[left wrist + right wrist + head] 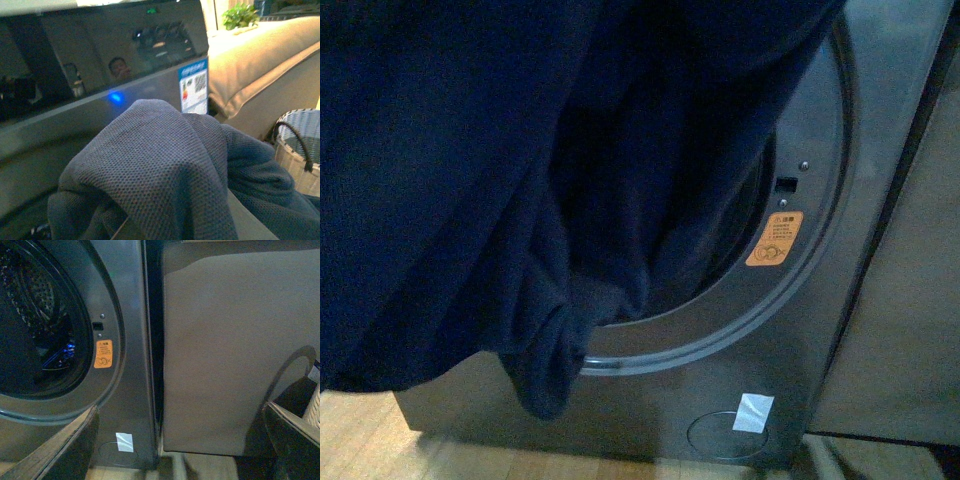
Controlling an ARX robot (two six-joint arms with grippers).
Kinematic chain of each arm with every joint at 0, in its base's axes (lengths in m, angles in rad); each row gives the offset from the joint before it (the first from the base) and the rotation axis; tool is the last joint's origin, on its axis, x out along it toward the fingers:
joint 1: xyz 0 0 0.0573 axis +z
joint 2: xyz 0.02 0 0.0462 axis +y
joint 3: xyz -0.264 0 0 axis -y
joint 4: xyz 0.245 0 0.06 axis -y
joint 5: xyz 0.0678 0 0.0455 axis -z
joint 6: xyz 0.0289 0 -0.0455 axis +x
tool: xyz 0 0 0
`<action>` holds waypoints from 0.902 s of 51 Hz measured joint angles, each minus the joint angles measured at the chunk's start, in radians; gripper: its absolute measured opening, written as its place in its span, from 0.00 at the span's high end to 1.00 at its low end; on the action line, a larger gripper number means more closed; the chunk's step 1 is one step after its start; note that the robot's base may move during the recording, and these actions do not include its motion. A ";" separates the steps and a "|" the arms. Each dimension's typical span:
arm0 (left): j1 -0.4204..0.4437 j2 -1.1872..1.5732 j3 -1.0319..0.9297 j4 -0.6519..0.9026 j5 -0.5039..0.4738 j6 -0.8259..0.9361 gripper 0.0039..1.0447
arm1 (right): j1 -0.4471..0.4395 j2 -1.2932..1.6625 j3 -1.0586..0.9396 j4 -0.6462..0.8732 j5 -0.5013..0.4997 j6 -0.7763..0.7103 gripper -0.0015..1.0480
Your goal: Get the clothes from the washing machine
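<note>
The dark navy clothes (500, 190) hang in front of the front camera and cover most of the washing machine's mouth, their lower folds drooping past the porthole rim. The grey washing machine (820, 330) shows its orange sticker (775, 240). In the left wrist view the clothes (160, 170) are bunched over my left gripper, which is shut on them with its fingers hidden under the fabric. My right gripper (182, 445) is open and empty beside the machine (130, 340), its fingers (70, 445) wide apart; the steel drum (40, 295) shows there.
A beige sofa (230, 350) stands right of the machine. A wicker basket (300, 150) and the beige sofa (260, 65) show in the left wrist view. The floor is light wood (380, 440).
</note>
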 joint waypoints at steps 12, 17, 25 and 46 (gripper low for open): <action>-0.171 0.152 0.401 -0.153 -0.087 0.005 0.90 | 0.000 0.000 0.000 0.000 0.000 0.000 0.07; -0.216 0.217 0.537 -0.214 -0.115 0.017 0.90 | 0.000 0.000 0.000 0.000 0.000 0.000 0.07; -0.298 0.375 0.850 -0.361 -0.152 0.057 0.90 | 0.000 0.000 0.000 0.000 0.000 0.000 0.07; -0.319 0.488 1.051 -0.431 -0.158 0.056 0.90 | -0.043 0.013 -0.001 0.058 -0.138 0.069 0.07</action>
